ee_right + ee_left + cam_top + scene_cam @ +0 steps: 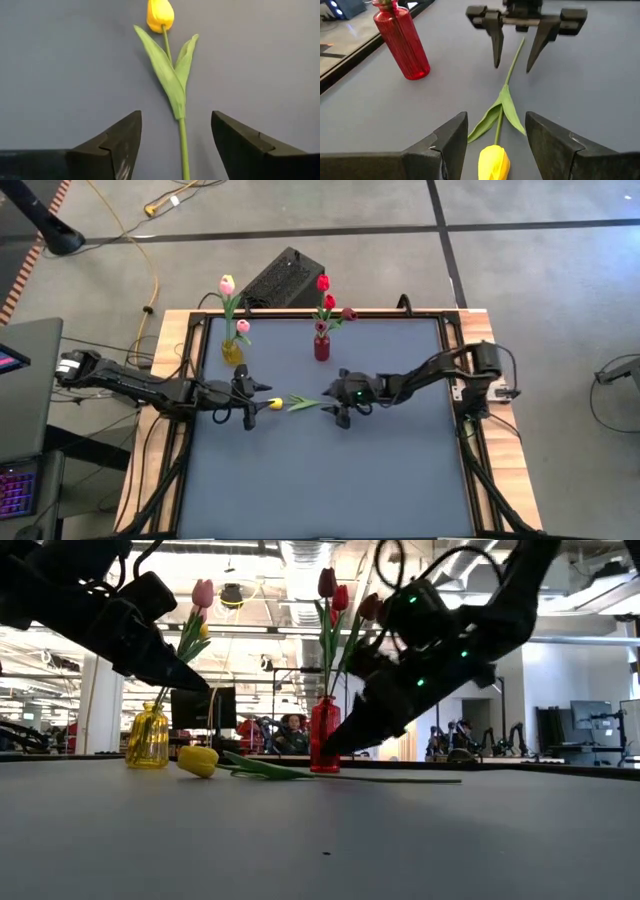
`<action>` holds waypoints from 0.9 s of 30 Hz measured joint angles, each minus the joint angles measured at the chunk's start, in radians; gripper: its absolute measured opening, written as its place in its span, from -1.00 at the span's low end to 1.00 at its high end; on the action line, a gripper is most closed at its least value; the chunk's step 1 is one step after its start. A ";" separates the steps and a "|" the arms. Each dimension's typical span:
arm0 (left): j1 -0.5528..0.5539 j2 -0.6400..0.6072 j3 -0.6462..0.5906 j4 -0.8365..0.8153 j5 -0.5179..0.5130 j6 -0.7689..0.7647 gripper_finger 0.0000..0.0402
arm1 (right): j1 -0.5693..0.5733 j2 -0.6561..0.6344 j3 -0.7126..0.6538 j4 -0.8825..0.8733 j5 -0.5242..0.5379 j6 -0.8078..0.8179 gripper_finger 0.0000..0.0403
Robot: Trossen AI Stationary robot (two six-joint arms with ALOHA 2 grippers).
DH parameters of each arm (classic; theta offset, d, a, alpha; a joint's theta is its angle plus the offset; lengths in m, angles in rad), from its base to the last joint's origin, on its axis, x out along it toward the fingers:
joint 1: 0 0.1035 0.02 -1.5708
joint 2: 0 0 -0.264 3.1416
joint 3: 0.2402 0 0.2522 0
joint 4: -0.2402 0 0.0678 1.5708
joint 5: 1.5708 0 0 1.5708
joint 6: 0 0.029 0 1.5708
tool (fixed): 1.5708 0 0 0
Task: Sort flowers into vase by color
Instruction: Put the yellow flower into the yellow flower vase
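Yellow tulip (276, 403) is being shown lying flat on the table (320, 480) mid-mat, head toward the left arm, stem running along the line btwn both grippers. Left gripper (262, 395) is being held wide apart at the head end; right gripper (332, 406), also wide, is being held straddling the stem end w/o touching. Stem grab is judged nearer for the right. Yellow vase (232, 350) is being seen well behind, red vase (321, 346) beside it.
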 joint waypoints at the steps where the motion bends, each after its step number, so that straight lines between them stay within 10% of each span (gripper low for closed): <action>1: 0.000 0.000 0.000 0.000 0.000 0.000 -0.07 | 0.000 0.016 0.011 0.005 0.000 0.000 0.31; 14: 0.000 0.000 0.000 -0.020 0.028 -0.002 -0.07 | -0.004 0.155 0.052 0.017 0.016 0.004 0.03; 27: 0.000 0.000 0.000 -0.020 0.046 -0.019 -0.07 | 0.003 0.138 0.054 -0.125 0.031 0.020 -0.86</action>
